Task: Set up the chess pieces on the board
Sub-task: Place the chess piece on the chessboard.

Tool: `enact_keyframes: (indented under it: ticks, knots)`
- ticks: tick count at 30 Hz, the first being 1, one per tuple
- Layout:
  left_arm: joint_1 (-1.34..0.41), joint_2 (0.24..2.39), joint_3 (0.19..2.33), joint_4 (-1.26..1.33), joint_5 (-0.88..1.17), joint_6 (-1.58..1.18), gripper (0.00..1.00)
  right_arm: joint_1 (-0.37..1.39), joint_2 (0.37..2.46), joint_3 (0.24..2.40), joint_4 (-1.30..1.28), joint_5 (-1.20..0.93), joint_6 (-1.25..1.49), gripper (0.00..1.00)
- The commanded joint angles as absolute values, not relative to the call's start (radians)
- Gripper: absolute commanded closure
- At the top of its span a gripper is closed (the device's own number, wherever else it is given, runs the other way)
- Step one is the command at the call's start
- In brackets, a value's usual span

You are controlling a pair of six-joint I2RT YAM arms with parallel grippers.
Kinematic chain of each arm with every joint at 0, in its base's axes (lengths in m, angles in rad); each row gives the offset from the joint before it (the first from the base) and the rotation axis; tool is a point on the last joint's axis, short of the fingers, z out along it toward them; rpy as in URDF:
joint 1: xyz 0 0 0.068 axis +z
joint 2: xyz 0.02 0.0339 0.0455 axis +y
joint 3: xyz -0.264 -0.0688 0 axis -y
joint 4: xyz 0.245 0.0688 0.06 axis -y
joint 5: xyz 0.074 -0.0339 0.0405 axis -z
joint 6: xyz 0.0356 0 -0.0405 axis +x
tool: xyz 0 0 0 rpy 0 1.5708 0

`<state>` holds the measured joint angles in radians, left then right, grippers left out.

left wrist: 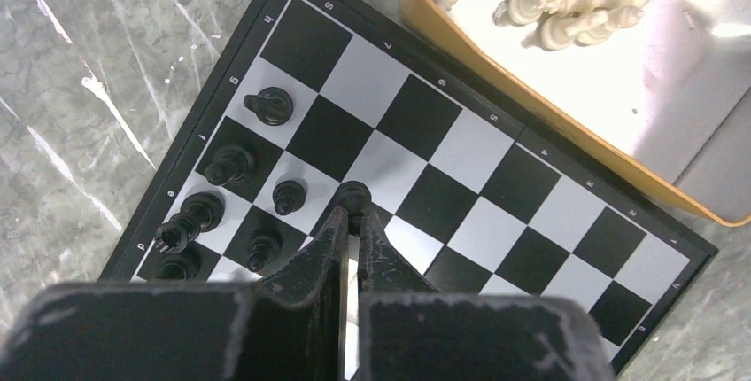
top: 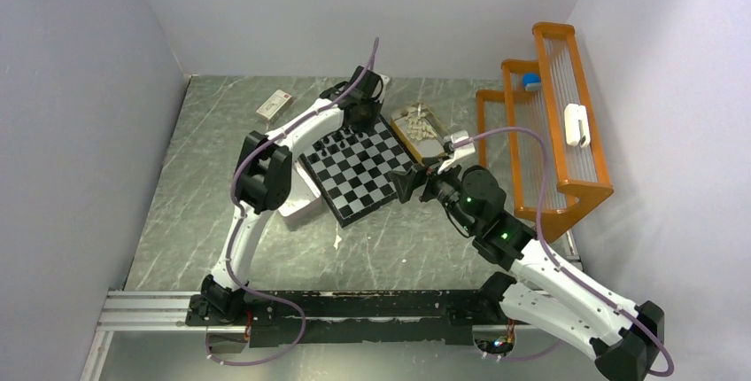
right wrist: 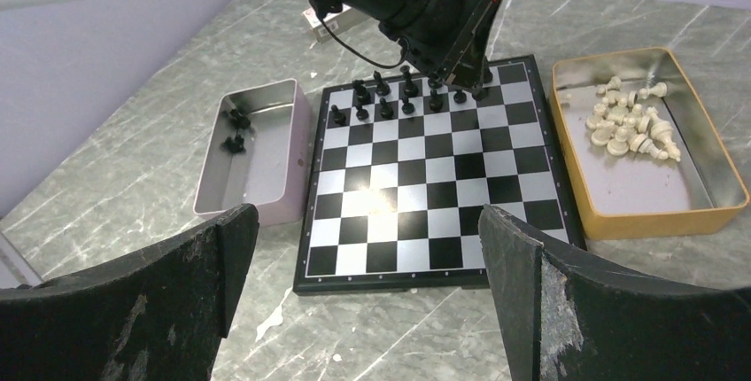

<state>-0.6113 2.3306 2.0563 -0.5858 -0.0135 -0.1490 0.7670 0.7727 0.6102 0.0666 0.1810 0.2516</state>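
Nearest the bases, the right gripper (right wrist: 367, 214) hangs at about 4 o'clock of the board (top: 363, 177). Its two dark, scuffed fingers are spread wide and there is nothing between them.

The board lies flat on the grey, marble-veined table (top: 177, 221), turned like a diamond. It has glossy black and pale squares inside a thin dark rim. Just beside its 8 o'clock edge stands a pale lilac metal tin (right wrist: 266, 168), a rectangle with rounded corners, and a few black pieces lie in it.

The other black chessmen (right wrist: 390, 97) stand in two long rows along the far-left edge of the board, at about 10 to 11 o'clock. In the left wrist view, small white marks run along the rim: the letters d, e, f, g, h on one side and the digits 8, 7, 6 on the other. The further digits are still readable.

Near the far corner of the board the left gripper (left wrist: 354, 221) has its fingers pressed together, and the tips pinch a black pawn (left wrist: 354, 193). Whether the pawn's foot touches the square I cannot tell.

At 1 o'clock of the board, close to the rim, is a tan tray (right wrist: 655, 213) — orange-tan outside, shiny metal inside — with cream-white pieces (right wrist: 629, 128) heaped in its far part.

At 3 o'clock stands a stepped orange rack (top: 580, 190). Farthest, at 11 o'clock, a small white box (top: 274, 104) has a red mark whose writing is not readable.
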Motion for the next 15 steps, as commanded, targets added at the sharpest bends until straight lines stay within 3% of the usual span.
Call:
enact_keyframes:
  ticks: [1,15]
  knots:
    - [-0.62,2.352,2.11,-0.603,-0.054,-0.128,0.95,0.765,0.743,0.616,0.053,0.192,0.261,0.0]
    - [-0.619,2.417,2.156,-0.614,-0.072,-0.106,0.92,0.765,0.744,0.634,0.064,0.167,0.266,0.0]
